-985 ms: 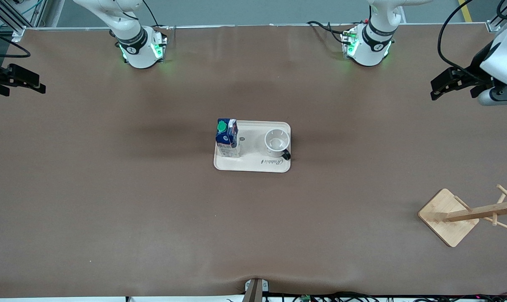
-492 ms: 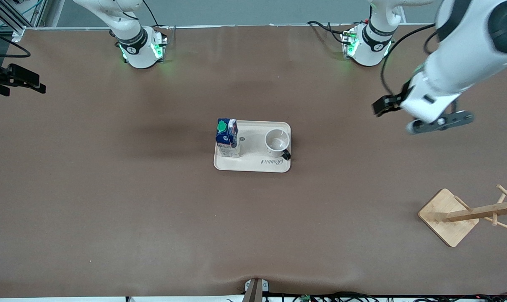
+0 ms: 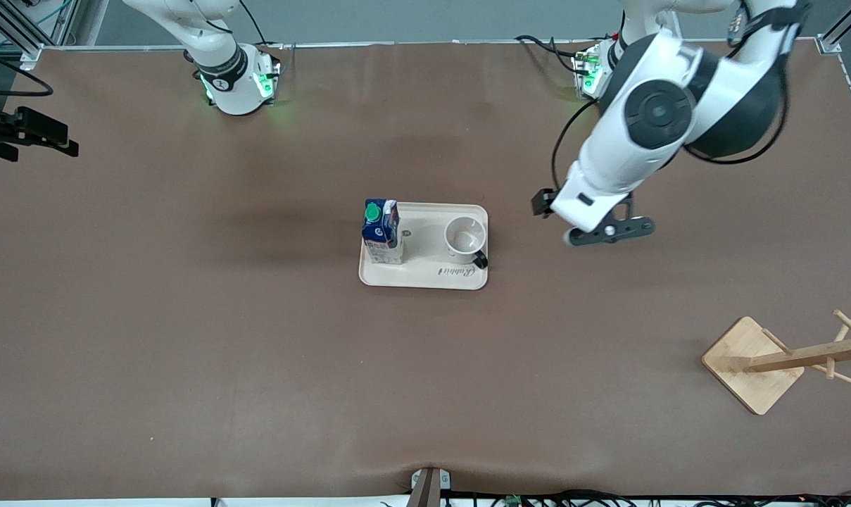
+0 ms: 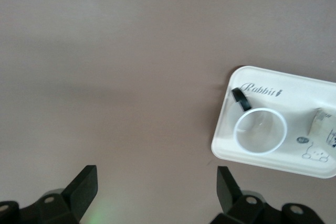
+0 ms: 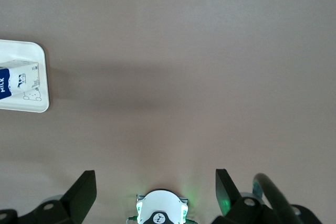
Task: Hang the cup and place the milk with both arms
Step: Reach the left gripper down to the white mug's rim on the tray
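The left gripper (image 4: 157, 190), jaws wide apart and empty, has swung in over bare table beside the tray (image 3: 425, 279). On the tray, the cup (image 3: 464, 236) stands upright, its handle toward the front camera; the milk (image 3: 382, 231) stands upright at the tray's other end. The right gripper (image 5: 155, 192), also spread wide and empty, waits over the table's right-arm end.

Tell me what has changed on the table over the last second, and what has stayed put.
The left arm has swung in from its end of the table toward the tray; the left gripper, open and empty, now hangs over bare table beside the cup. Nothing was grasped or released. The right gripper stays open at its end of the table. The cup, the milk and the wooden rack have not moved.
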### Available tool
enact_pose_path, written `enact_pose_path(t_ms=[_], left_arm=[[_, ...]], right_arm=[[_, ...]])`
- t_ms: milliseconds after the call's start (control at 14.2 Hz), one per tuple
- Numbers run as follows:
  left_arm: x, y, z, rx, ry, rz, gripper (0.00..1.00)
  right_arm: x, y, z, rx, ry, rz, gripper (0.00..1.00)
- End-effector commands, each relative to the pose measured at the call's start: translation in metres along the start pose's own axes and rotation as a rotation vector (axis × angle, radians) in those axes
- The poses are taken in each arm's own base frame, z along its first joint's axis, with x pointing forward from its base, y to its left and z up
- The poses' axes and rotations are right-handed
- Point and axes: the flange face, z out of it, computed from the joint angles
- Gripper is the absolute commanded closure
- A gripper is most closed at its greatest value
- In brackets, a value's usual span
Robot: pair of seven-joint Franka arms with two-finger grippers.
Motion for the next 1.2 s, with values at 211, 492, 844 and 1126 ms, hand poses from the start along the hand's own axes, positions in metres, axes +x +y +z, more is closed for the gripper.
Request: enact_pose_path(t_ms=[211,492,844,1126], left_arm=[[-0.012,0.042,0.076,-0.066,0.061,-0.149,0.00],[-0.019,0.070,0.116,-0.064,0.044,-0.235,0.06],[-0.032,0.106,0.170,-0.085,0.020,-0.369,0.13],[-0.037,0.116,0.207,-0.033,0.041,-0.422,0.16]], right_arm=[[-0.004,0.003,-0.001,0.018,-0.002,-0.005,0.00],[-0.003,0.000,-0.001,0.018,-0.003,-0.008,0.00],[-0.004,0.001,-0.001,0.018,-0.004,-0.007,0.00],[-0.003,-0.001,-0.001,0.017,-0.003,-0.011,0.00]])
